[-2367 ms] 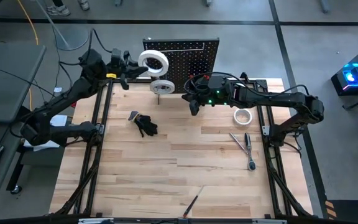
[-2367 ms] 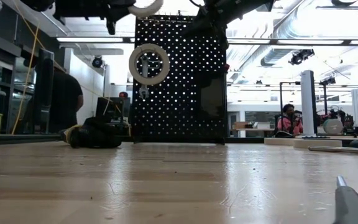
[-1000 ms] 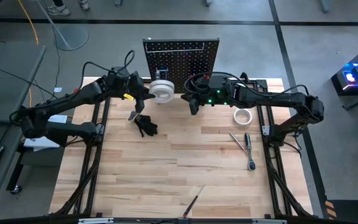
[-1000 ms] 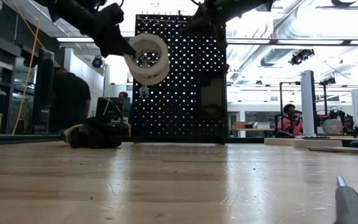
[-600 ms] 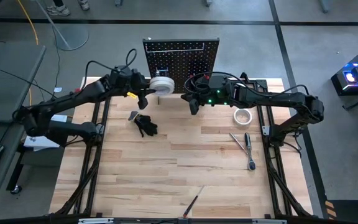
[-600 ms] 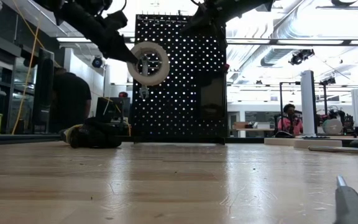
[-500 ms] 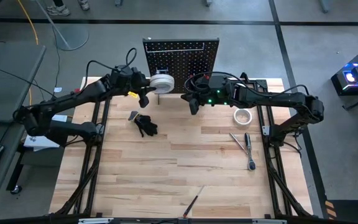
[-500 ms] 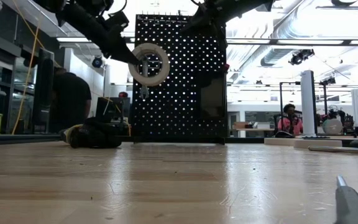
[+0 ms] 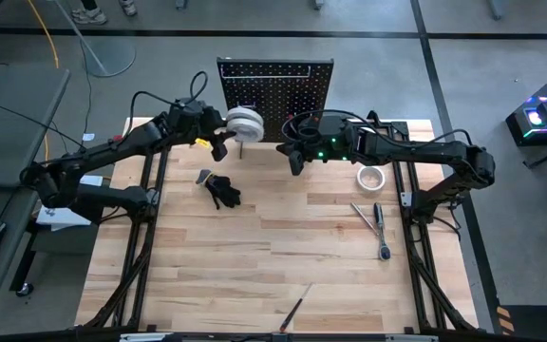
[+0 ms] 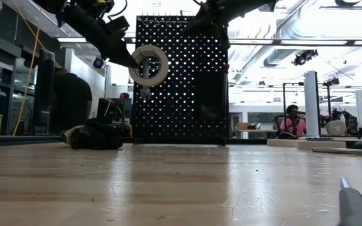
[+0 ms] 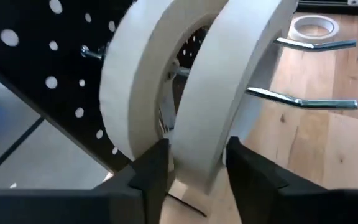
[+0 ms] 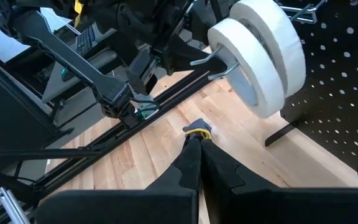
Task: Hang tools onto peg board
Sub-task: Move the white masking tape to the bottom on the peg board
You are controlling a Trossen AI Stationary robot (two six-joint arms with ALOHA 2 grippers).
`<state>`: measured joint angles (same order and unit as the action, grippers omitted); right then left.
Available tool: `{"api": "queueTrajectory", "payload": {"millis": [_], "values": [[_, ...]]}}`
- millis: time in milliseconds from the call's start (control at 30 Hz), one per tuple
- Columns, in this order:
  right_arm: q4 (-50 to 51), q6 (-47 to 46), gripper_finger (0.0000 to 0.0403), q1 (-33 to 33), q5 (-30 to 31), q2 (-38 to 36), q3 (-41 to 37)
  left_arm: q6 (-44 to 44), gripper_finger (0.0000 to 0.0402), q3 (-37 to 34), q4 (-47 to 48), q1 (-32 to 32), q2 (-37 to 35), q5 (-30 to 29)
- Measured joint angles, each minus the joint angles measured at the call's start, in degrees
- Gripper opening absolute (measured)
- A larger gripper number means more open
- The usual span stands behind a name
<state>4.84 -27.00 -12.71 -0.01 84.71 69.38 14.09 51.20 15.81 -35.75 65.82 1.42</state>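
The black peg board (image 9: 275, 85) stands upright at the table's far edge. Two white tape rolls (image 9: 245, 122) hang side by side on a silver peg (image 11: 303, 102) that sticks out of its front; the low view shows them face-on (image 10: 148, 64). My left gripper (image 11: 197, 165) reaches in from the left, open, its fingers on either side of the nearer roll's lower rim (image 11: 197, 140). My right gripper (image 9: 295, 163) hovers shut in front of the board's right part, holding nothing. My left gripper has one finger (image 11: 154, 165) on each flat side of the nearer roll's lower rim, coming from the table's left and slanting down. Whether the fingers touch the roll, I cannot tell. The roll stands upright on the peg, clear of the table.
A black glove (image 9: 221, 190) lies left of centre. A third tape roll (image 9: 371, 177) and silver wrenches (image 9: 378, 223) lie at the right. A slim screwdriver (image 9: 292, 311) lies near the front edge. People sit in the room behind.
My left gripper has carried the nearer roll down onto the peg. The roll, tilted in front of the hanging one a second ago, now stands upright against it on the same peg.
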Motion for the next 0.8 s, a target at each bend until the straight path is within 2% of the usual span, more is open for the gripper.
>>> {"api": "queueTrajectory", "payload": {"millis": [200, 400, 600, 800], "values": [[0.0, 0.0, 0.0000, 0.0, -0.1, 0.0, 0.0, -0.3, 0.0183, 0.0, 2.6, 0.0, -0.1, 0.1], [1.6, 1.2, 0.0000, 0.0, -2.4, -1.6, 0.0, -1.1, 0.0198, 0.0, 7.7, 0.0, -2.5, -0.6], [10.2, 1.5, 0.0000, 0.0, -3.1, -5.9, 0.0, -4.1, 0.0200, 0.0, 14.8, 0.0, -8.5, -2.6], [26.2, -1.1, 0.0002, 1.3, -3.0, -7.1, 0.1, -16.5, 0.0200, 0.0, 20.1, 1.5, -14.8, -0.7]]}}
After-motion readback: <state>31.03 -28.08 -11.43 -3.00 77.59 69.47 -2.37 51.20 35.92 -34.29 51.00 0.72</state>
